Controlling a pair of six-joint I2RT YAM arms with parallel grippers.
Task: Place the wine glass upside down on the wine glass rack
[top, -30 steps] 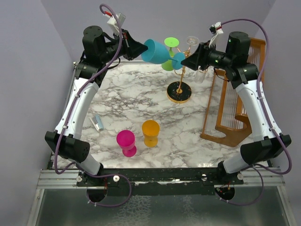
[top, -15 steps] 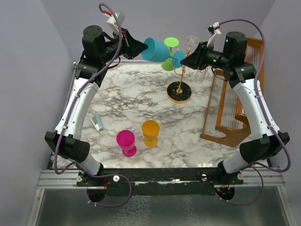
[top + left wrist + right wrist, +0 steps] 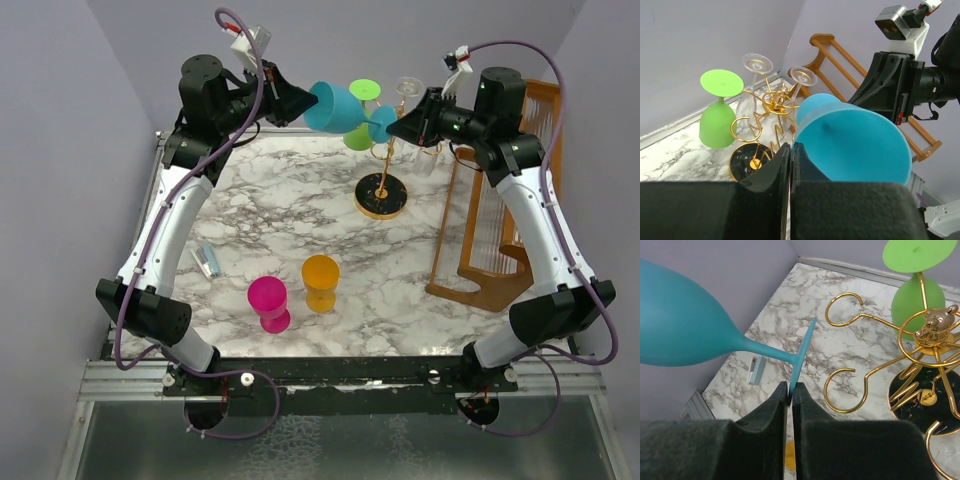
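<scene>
The right gripper point(image 3: 789, 387) has its fingers pressed together on the lower edge of the foot of the wine glass point(image 3: 680, 330), pinching that thin disc edge-on. The left gripper point(image 3: 790, 147) has its fingers nearly closed on the bowl's rim, with only a narrow slit between them; the finger bodies cover the contact point itself. The glass lies on its side in the air between the two grippers, above the far part of the marble table point(image 3: 270, 200), with its mouth toward the left arm and its foot toward the wine glass rack point(image 3: 930, 325). The foot is near the nearest ring-ended arms but apart from them, with bare marble visible in the gap. A green glass point(image 3: 915, 292) hangs inverted on the rack's far side, close to the back wall. The wooden frame point(image 3: 480, 270) bounds the right side. From the left wrist the bowl hides the stem. The right wrist view cuts off the rack's base.
</scene>
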